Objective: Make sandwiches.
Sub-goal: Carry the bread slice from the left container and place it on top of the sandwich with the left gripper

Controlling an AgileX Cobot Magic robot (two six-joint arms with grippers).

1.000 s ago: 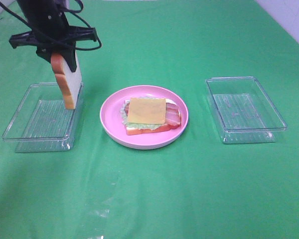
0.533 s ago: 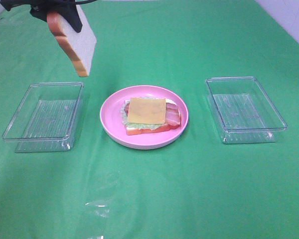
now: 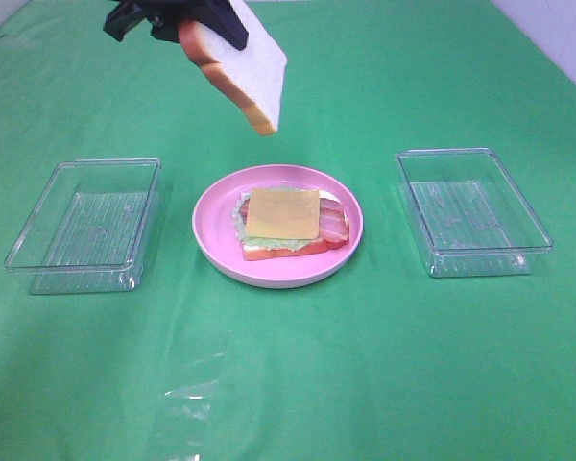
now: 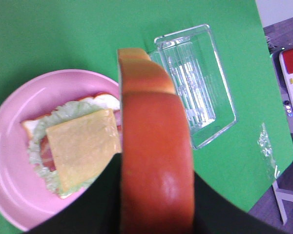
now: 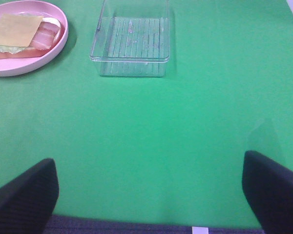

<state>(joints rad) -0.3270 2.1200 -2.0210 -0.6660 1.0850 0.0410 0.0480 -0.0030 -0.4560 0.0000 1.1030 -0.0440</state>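
Green cloth (image 3: 365,365) covers the whole table under your two arms. Your left gripper (image 3: 187,19) is clamped on a bread slice (image 3: 240,67), holding it by its top crust so the slice hangs tilted in the air, white face outward, its low corner above the far rim of the plate (image 3: 211,240). Below and a little forward of that gripper sits the open sandwich: a cheese (image 3: 282,212) square on top, bacon (image 3: 334,223) showing at one side, lettuce (image 3: 240,219) frilling out at the other, all on a bottom slice on the plate. One clear tray (image 3: 38,254) lies below the gripper to its outer side. Your right gripper (image 5: 146,195) has its jaws spread wide with nothing between them, well above bare cloth, with the other tray (image 5: 132,41) ahead of it and the plate further off beside that.
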